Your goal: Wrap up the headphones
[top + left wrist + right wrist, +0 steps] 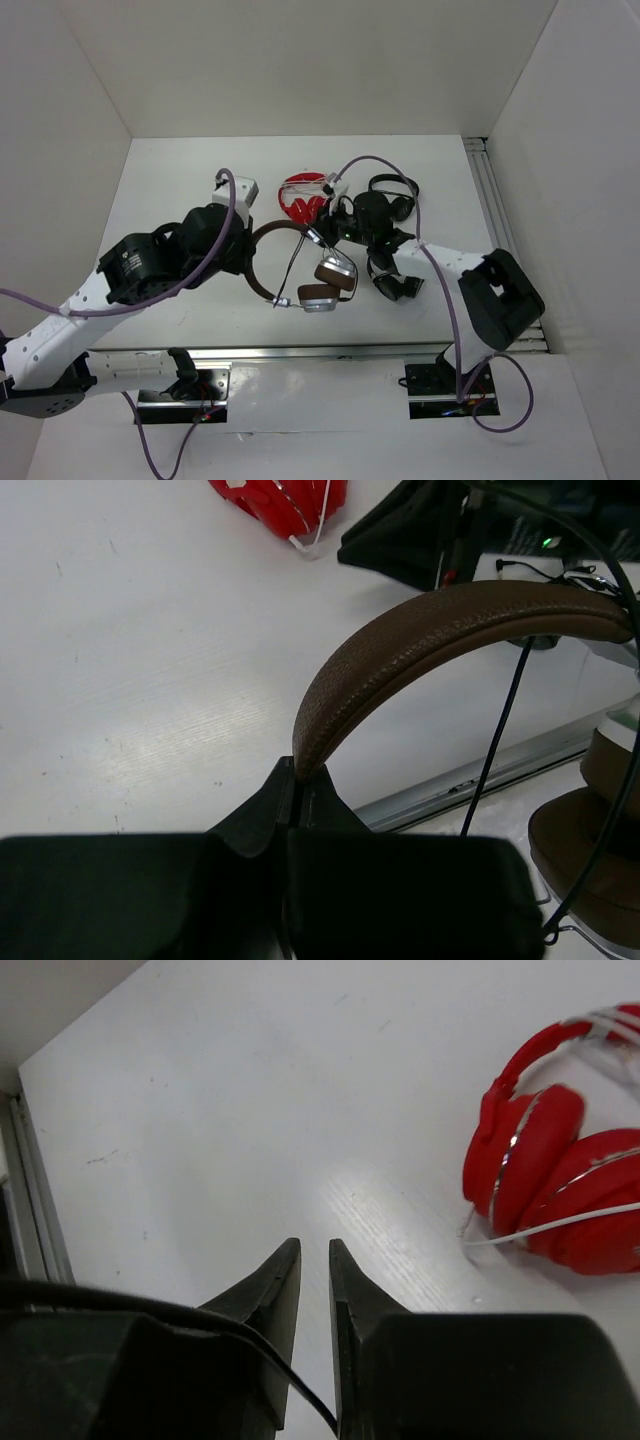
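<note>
The headphones [318, 283] have a brown headband [430, 630], silver cups and brown pads [590, 840]. They hang above the table's near middle. My left gripper [250, 262] is shut on the left end of the headband; the left wrist view shows its tips [297, 770] pinching the leather. The thin dark cable [500, 730] runs from the cups up past the headband toward my right gripper [338, 207]. In the right wrist view the cable [270, 1360] crosses one finger and enters the narrow gap of that gripper [315, 1250], which is slightly open.
A red pair with white cord [305, 197] lies just behind the headphones and also shows in the right wrist view [550, 1180]. Two black pairs [392, 195] [390, 280] lie to the right under my right arm. A metal rail [300, 352] borders the near edge.
</note>
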`<state>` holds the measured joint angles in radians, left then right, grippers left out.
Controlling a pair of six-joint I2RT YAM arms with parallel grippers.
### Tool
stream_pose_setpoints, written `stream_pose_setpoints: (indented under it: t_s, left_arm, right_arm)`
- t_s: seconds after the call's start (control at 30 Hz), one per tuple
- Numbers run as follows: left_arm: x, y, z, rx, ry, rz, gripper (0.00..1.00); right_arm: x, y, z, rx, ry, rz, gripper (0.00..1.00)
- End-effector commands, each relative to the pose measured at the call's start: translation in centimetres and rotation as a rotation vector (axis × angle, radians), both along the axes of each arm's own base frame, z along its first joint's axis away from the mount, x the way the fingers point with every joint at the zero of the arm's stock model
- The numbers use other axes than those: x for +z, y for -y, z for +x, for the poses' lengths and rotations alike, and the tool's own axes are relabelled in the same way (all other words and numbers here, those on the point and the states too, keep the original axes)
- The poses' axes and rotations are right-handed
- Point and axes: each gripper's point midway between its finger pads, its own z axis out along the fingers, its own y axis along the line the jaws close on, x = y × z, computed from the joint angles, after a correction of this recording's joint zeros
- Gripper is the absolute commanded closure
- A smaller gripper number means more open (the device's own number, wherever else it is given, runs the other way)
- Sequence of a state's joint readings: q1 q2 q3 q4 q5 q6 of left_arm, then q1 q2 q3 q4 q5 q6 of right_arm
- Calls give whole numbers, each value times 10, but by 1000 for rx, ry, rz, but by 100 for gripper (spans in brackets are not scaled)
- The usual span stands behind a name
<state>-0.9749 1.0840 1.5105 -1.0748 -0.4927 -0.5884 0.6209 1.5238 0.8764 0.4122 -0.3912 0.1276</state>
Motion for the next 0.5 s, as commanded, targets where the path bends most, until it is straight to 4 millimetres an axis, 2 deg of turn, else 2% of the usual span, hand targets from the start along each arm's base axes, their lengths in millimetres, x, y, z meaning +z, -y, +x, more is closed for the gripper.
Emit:
stream_pose_setpoints:
  t_s: [0.0,0.07,0.1,0.17,0.27,0.3,0.47]
  left_arm:
    - [54,6,5,44,102,-200,100]
    - [58,6,6,65,99,-221,100]
    - [62,5,5,65,101,-225,100]
    - [64,6,8,88,101,-239,100]
    - [65,-5,11,155,113,-237,100]
    - [67,-9,11,165,118,-231,100]
    - [79,-11,12,186,136,-270,100]
  right_arm:
    - [10,-20,0,73,7,144,75]
    - [-16,-36,-8,106,-39,124,75]
    - [-32,-38,-6,84,-63,101,83]
    - [-38,-47,-10,94,-59,101,90]
    - [-61,-49,-12,91,-95,72,90]
    - [-64,-51,-18,99,-104,74,90]
    - [-85,-47,-21,81,-133,73,90]
